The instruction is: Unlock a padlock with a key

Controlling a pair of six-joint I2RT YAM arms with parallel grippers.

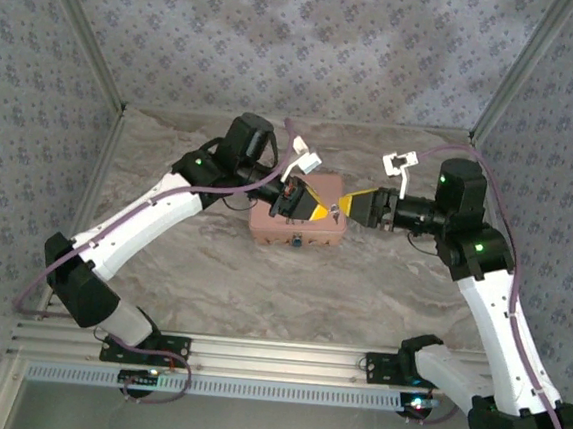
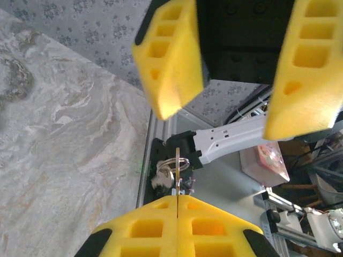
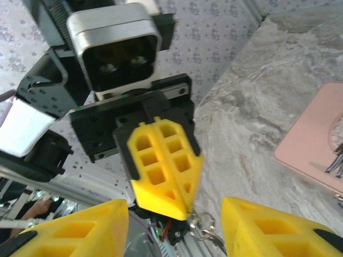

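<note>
From the overhead camera I saw the two arms meeting tip to tip above the pink tin (image 1: 265, 228) on the marbled table (image 1: 260, 292). The left gripper (image 2: 177, 199) had its yellow pads pressed together on the key (image 2: 177, 171), a thin silvery blade seen edge-on, with a small ring (image 2: 184, 162) beside it. The right gripper (image 1: 352, 206) faced it closely, its pads spread apart and nothing between them. A small dark piece, which I took for the padlock (image 1: 294, 241), sat at the tin's near edge.
</note>
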